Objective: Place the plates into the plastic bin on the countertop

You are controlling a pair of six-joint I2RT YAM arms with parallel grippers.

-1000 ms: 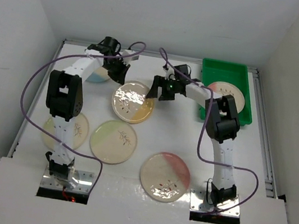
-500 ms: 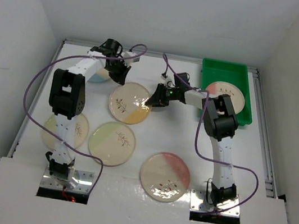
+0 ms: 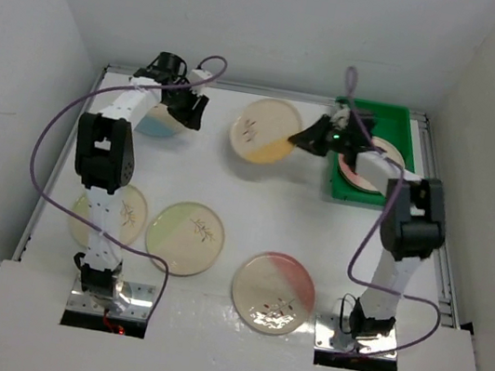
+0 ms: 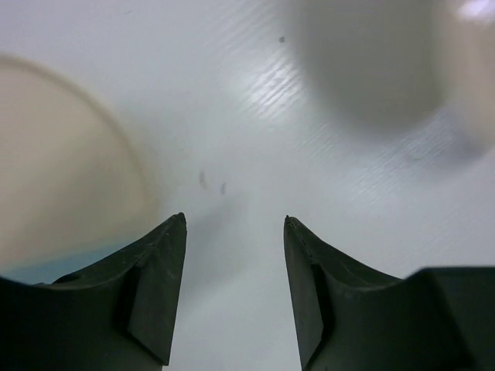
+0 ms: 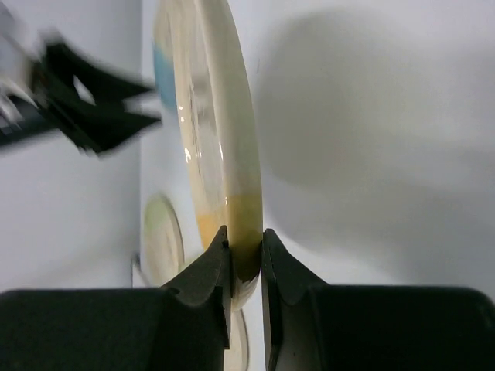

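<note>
My right gripper (image 3: 304, 140) (image 5: 246, 236) is shut on the rim of a cream plate with a yellow segment (image 3: 268, 130) (image 5: 224, 131), held tilted above the countertop (image 3: 315, 234) just left of the green plastic bin (image 3: 380, 122). A plate with a pink segment (image 3: 392, 155) lies in the bin. My left gripper (image 3: 191, 115) (image 4: 234, 220) is open and empty over bare countertop, beside a plate with a blue segment (image 3: 154, 121) (image 4: 62, 178) at the back left.
Three more plates lie near the front: a green-segment one (image 3: 109, 215) at the left, a second green-segment one (image 3: 186, 237) beside it, and a pink-segment one (image 3: 274, 291) at the middle. White walls close the back and sides. Purple cables loop above both arms.
The right gripper shut on the yellow-segment plate, lifted it off the countertop and carried it back and right, up to the bin. The left gripper opened and drew back left.
</note>
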